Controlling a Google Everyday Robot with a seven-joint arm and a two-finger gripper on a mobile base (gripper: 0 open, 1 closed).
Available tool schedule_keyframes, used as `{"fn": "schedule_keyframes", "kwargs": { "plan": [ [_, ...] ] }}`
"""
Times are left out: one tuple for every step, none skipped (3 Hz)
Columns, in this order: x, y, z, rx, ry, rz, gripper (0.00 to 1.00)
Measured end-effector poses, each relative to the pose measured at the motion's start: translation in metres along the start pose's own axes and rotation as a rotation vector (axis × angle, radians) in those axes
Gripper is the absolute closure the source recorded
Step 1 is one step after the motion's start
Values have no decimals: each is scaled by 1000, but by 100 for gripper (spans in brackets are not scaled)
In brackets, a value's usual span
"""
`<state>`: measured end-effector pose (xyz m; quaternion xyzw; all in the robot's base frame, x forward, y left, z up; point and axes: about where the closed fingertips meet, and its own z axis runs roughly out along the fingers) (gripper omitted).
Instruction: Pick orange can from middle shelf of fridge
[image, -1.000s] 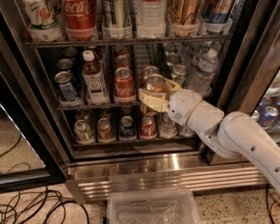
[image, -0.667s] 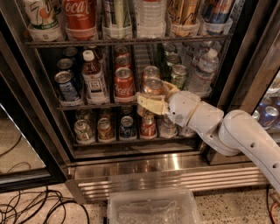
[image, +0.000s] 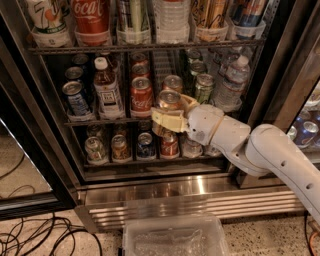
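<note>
The fridge (image: 165, 192) stands open with wire racks of drinks. My gripper (image: 171, 114) is at the front of the middle shelf (image: 100, 121), its cream fingers (image: 169, 121) closed around the orange can (image: 169, 101). The can is upright, its silver top showing above the fingers, and it is held out in front of the shelf's front rail, just right of a red Coca-Cola can (image: 141, 96). My white arm (image: 260, 147) reaches in from the lower right.
A small bottle (image: 107, 91) and a blue can (image: 76, 99) stand left on the middle shelf, a green can (image: 203, 88) and water bottle (image: 231, 82) right. Small cans fill the lowest rack (image: 135, 159). A clear plastic bin (image: 174, 236) and cables (image: 35, 237) lie on the floor.
The gripper has drawn back and down-left with the orange can, pulling it out from the shelf lane toward the front.
</note>
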<state>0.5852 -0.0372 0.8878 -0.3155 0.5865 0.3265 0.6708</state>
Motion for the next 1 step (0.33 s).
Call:
{"fn": "schedule_keyframes", "kwargs": {
  "plan": [
    [6, 16, -1, -8, -25, 75, 100]
  ]
}}
